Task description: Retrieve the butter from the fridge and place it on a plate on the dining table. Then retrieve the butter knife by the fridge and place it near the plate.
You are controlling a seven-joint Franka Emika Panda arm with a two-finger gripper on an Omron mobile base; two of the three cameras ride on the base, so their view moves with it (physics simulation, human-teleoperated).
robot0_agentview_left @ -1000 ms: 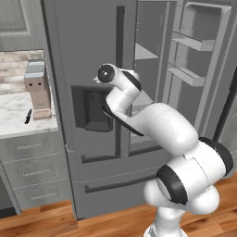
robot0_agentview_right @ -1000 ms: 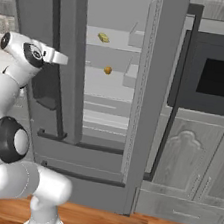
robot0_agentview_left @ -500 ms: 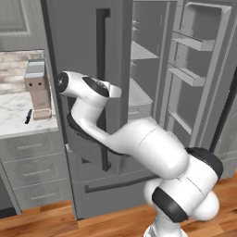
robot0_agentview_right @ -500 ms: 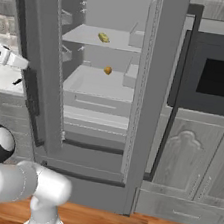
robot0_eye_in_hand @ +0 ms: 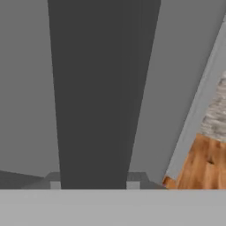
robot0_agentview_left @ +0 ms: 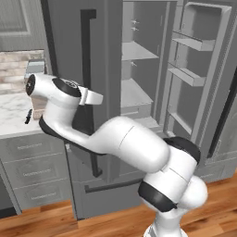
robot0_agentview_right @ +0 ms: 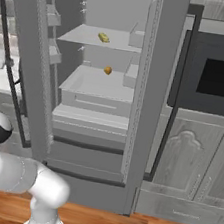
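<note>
Straddling the fridge's (robot0_agentview_right: pixel 157 90) dark door handle (robot0_eye_in_hand: pixel 95 92), gripper (robot0_eye_in_hand: pixel 93 185) fingers pinch it.

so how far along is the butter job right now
Done: the tall grey fridge has its doors open, inside exposed. In hand: the gripper straddles the long dark door handle. Left: the small yellow butter stick sits on the upper shelf, the slim black butter knife lies on the marble counter; neither fetched yet.

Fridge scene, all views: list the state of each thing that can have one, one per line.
Fridge: both upper doors swung open, bottom drawers shut.
Butter: lying on the upper shelf, untouched.
Orange ball: resting on the lower shelf.
Gripper: shut on the dark door handle.
Counter drawers: shut.
</note>
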